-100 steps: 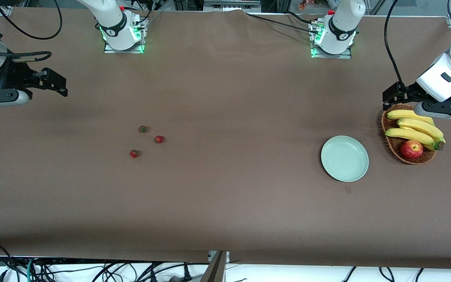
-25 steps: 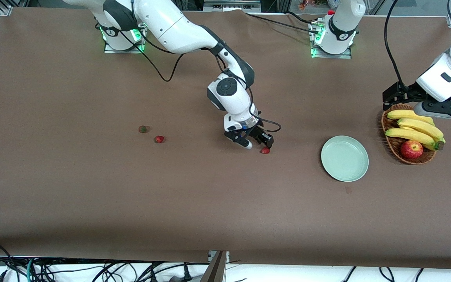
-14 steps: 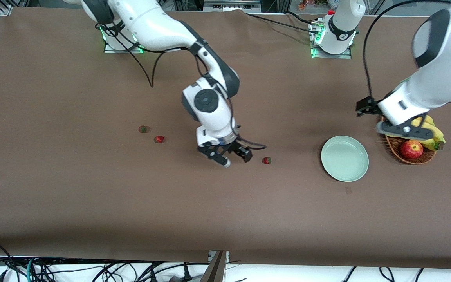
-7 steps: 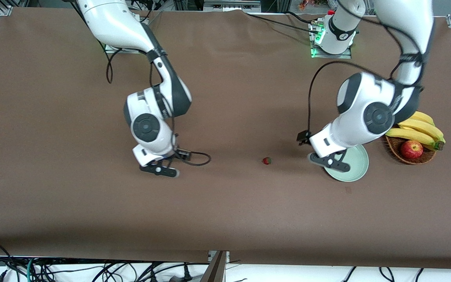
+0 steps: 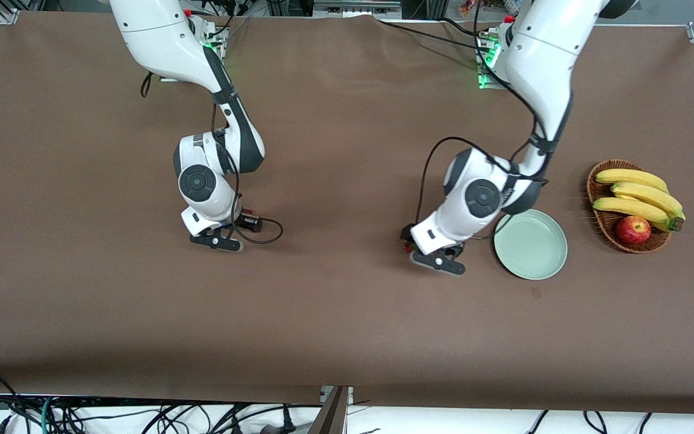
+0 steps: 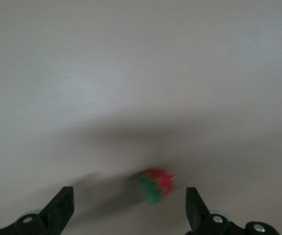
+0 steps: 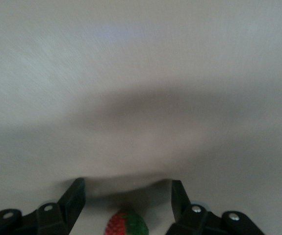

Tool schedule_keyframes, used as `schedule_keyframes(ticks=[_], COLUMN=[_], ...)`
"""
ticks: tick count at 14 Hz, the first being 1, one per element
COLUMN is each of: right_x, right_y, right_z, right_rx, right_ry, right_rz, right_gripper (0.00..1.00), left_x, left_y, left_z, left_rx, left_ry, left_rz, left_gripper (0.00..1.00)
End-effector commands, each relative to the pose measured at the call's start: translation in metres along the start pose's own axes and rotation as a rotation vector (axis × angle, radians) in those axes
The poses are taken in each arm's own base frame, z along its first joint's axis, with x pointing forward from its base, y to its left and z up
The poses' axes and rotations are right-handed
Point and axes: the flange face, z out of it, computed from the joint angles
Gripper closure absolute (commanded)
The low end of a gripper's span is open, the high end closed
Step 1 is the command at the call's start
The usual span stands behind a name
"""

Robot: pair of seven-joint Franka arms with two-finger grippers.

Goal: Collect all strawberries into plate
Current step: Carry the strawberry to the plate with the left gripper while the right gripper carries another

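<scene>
**Q:** What is happening?

**A:** The left gripper, fingers spread, is hovering over a strawberry on the table beside the plate; the right gripper, also spread, is straddling another strawberry.

**Q:** Advice, obstacles?

**A:** Centre each berry, then close gently. The basket of bananas and apple is sitting clear.

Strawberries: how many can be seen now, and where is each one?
2. The first strawberry lies between the open fingers of the left gripper, near the plate. The second strawberry lies between the right gripper's open fingers. A third may be hidden under an arm.
</scene>
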Motion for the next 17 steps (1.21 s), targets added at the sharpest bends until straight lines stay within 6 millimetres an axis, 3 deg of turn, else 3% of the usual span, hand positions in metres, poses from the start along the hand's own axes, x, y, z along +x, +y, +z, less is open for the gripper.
schedule_keyframes(ticks=[1,3,4,6,7,9,12,14,16,17], right_x=[-0.019,-0.022,-0.023,-0.026,-0.027,-0.027,-0.023,-0.012,0.003,0.003], right_y=[-0.004,-0.004,-0.004,-0.002,-0.001,0.0,-0.004,-0.018,-0.044,-0.075], right_z=[-0.005,-0.014,-0.018,-0.017,-0.015,-0.014,-0.02,-0.037,-0.052,-0.06], right_rx=[0.04,0.04,0.04,0.035,0.032,0.032,0.041,0.066,0.117,0.18], right_ry=[-0.044,-0.072,-0.081,-0.094,-0.098,-0.096,-0.085,-0.05,-0.015,-0.011], right_rz=[0.008,0.008,0.007,0.008,0.007,0.0,-0.018,-0.03,-0.016,-0.016], right_gripper=[0.22,0.22,0.22,0.29,0.36,0.54,0.81,0.88,0.88,0.88], left_x=[-0.006,-0.006,-0.006,-0.007,-0.008,-0.013,-0.011,-0.006,-0.006,-0.007], left_y=[0.011,0.011,0.011,0.01,0.01,0.01,0.004,-0.006,-0.034,-0.061], left_z=[0.017,0.021,0.022,0.022,0.023,0.026,0.014,-0.014,-0.041,-0.048], left_rx=[0.007,0.017,0.035,0.045,0.046,0.063,0.085,0.102,0.12,0.125], left_ry=[0.041,0.058,0.058,0.058,0.055,0.043,0.032,-0.015,-0.102,-0.155], left_rz=[-0.029,-0.012,0.016,0.029,0.027,0.058,0.073,0.056,0.075,0.114], left_gripper=[0.0,0.0,0.15,0.64,0.73,0.85,1.0,1.0,1.0,1.0])
